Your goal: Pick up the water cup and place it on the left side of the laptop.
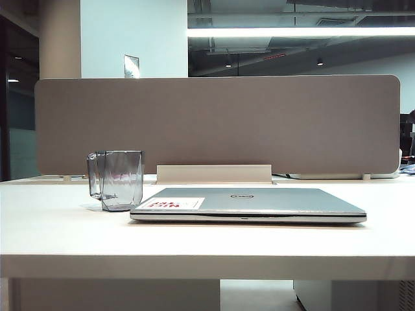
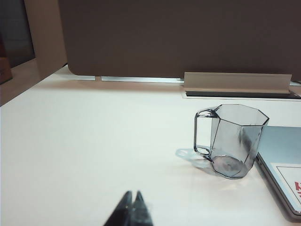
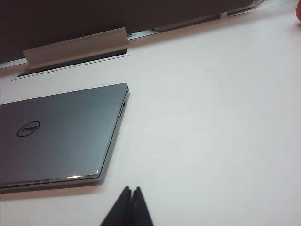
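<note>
Exterior view: the transparent smoky grey-blue faceted plastic water cup (image 1: 121,179) stands upright on the white worktop (image 1: 58,227), just beside the left end of the closed slim silver-grey laptop (image 1: 253,202), toward the worktop's far edge. The cup's handle faces away from the laptop. A white-and-red sticker (image 1: 172,203) sits at the lid's near left corner. A grey fabric divider panel (image 1: 217,123) runs along the far edge of the worktop.

Left wrist view: the left gripper (image 2: 132,208) has both fingers pressed together, holding nothing, well short of the cup (image 2: 233,140).

Right wrist view: the right gripper (image 3: 130,207) is likewise fully closed and empty, above bare worktop near the laptop's (image 3: 56,136) right end.
</note>
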